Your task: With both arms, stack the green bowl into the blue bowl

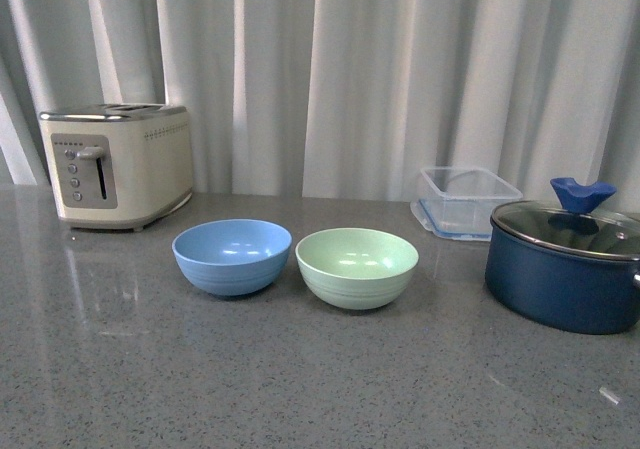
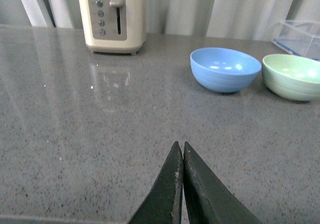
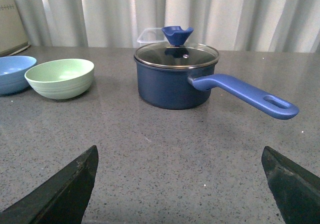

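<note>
Left jaws pressed together, right jaws spread wide, both empty.

This is looking like a home kitchen. A speckled grey stone countertop is stretching before pale pleated curtains, and a cream two-slot toaster is standing on it. Right of the toaster, a light sky-blue round bowl, a pale mint-green round bowl, a clear plastic storage box and a dark navy saucepan with a glass lid are sitting.
</note>
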You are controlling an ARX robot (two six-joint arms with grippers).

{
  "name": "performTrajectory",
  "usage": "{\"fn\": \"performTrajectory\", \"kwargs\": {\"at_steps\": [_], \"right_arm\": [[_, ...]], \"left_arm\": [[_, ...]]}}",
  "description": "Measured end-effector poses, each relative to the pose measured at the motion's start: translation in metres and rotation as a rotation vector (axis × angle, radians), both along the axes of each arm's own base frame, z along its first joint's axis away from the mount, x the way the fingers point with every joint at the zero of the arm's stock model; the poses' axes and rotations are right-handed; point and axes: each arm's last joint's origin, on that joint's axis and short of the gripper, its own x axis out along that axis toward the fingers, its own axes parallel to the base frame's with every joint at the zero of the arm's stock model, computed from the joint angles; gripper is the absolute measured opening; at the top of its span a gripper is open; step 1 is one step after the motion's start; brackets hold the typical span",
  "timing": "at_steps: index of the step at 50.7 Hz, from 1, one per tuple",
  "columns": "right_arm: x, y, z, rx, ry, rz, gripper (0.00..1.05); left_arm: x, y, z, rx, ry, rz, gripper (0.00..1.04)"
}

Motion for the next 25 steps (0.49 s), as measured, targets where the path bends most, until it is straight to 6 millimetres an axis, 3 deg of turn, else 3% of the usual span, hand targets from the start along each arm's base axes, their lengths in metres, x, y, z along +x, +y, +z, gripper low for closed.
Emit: {"fn": "performTrajectory", "kwargs": {"at_steps": [25], "right_arm": [[0.0,0.0,0.0,0.0,0.0,0.0,0.95]], "left_arm": [[-0.024,0.0,0.004,0.0,-0.017,0.0,0.04]]}}
